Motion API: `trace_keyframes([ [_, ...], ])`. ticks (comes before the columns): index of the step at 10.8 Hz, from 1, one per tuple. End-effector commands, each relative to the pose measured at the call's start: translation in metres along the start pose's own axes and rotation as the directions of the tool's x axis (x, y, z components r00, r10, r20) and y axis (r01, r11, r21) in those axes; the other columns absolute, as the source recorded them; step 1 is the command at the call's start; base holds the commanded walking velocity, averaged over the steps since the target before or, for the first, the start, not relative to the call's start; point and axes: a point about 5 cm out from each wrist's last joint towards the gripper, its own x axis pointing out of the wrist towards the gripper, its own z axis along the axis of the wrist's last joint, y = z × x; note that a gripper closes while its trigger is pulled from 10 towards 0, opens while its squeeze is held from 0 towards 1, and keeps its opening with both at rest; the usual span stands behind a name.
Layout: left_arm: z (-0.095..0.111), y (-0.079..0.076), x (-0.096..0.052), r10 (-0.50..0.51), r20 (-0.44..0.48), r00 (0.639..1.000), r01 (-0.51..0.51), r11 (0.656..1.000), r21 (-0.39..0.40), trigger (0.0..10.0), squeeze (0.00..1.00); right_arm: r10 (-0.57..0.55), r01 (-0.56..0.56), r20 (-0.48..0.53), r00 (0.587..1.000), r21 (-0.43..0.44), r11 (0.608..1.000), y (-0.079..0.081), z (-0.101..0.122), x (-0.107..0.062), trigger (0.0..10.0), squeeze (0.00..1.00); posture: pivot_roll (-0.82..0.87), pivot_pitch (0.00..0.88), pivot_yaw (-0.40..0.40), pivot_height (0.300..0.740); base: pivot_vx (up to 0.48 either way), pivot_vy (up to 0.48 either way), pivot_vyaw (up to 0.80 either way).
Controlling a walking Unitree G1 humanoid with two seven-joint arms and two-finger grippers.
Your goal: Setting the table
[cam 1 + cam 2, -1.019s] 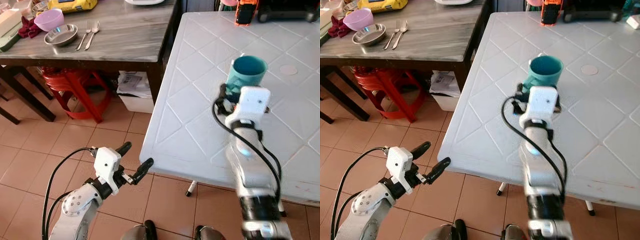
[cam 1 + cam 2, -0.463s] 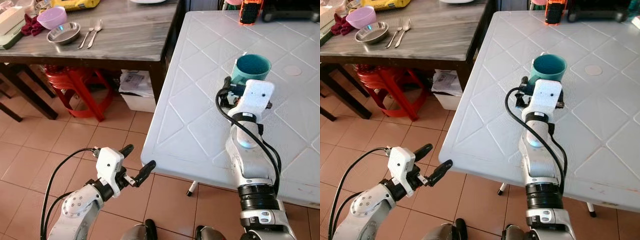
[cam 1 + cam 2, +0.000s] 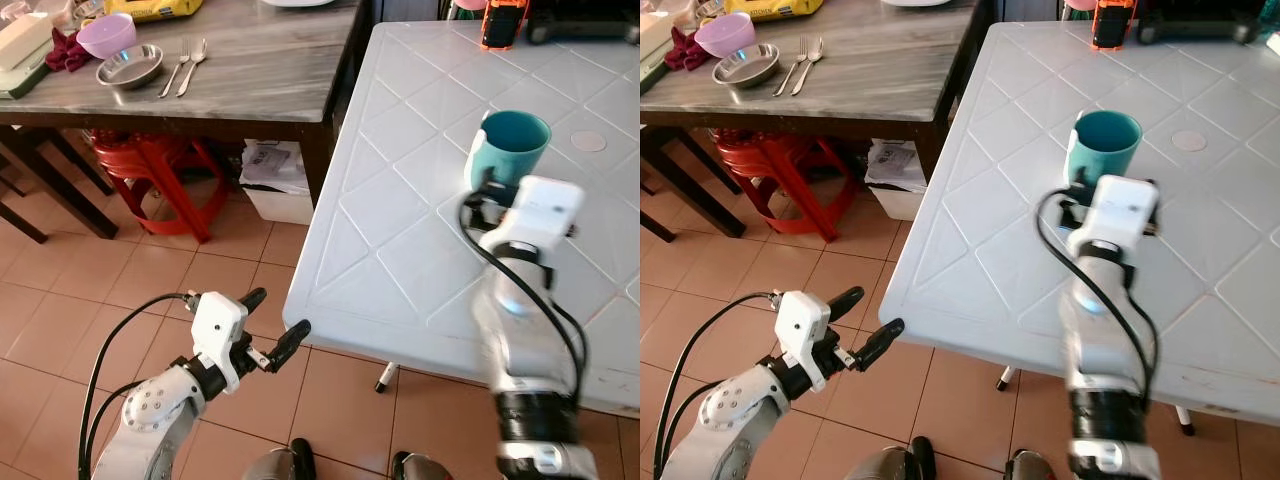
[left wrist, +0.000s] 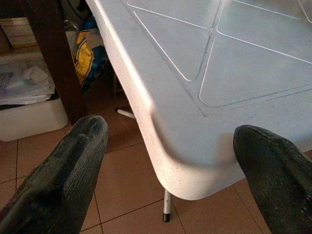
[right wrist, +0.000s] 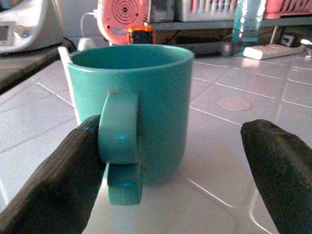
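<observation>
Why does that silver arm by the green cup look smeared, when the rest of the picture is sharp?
In both eye views the right arm is motion-blurred, while the teal mug and white table stay crisp. In the right wrist view the mug is sharp and the close black fingers look soft.
</observation>
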Motion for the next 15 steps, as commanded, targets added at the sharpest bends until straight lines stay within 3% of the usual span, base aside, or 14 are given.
trace_keyframes([
  [1,-0.004,0.003,-0.003,0.012,-0.034,0.999,-0.012,1.000,0.010,10.0,0.00,0.016,-0.016,0.006,1.000,0.006,1.000,0.002,0.003,-0.003,10.0,0.00,0.05,0.199,0.175,0.740,0.000,0.000,0.00],
  [3,-0.005,0.003,-0.001,0.009,-0.037,0.999,-0.009,1.000,0.011,10.0,0.00,0.071,-0.072,0.013,0.997,0.012,0.997,0.015,0.007,-0.003,10.0,0.00,0.04,0.194,0.176,0.740,0.000,0.000,0.00],
  [4,-0.006,0.003,0.000,0.011,-0.038,0.999,-0.011,1.000,0.010,10.0,0.00,0.088,-0.088,0.011,0.996,0.011,0.996,0.019,0.007,-0.001,7.2,0.00,0.04,0.193,0.172,0.740,0.000,0.000,0.00],
  [6,-0.009,0.004,0.000,0.022,-0.041,0.999,-0.022,1.000,0.006,10.0,0.00,0.105,-0.105,0.003,0.995,0.018,0.994,0.022,0.007,0.003,0.0,0.00,0.05,0.192,0.159,0.740,0.000,0.000,0.00],
  [15,-0.018,0.007,0.000,0.044,-0.048,0.998,-0.043,0.999,0.006,10.0,0.00,0.116,-0.114,-0.037,0.993,0.034,0.993,0.017,-0.003,0.001,0.0,0.00,0.05,0.193,0.155,0.740,0.000,0.000,0.00],
])
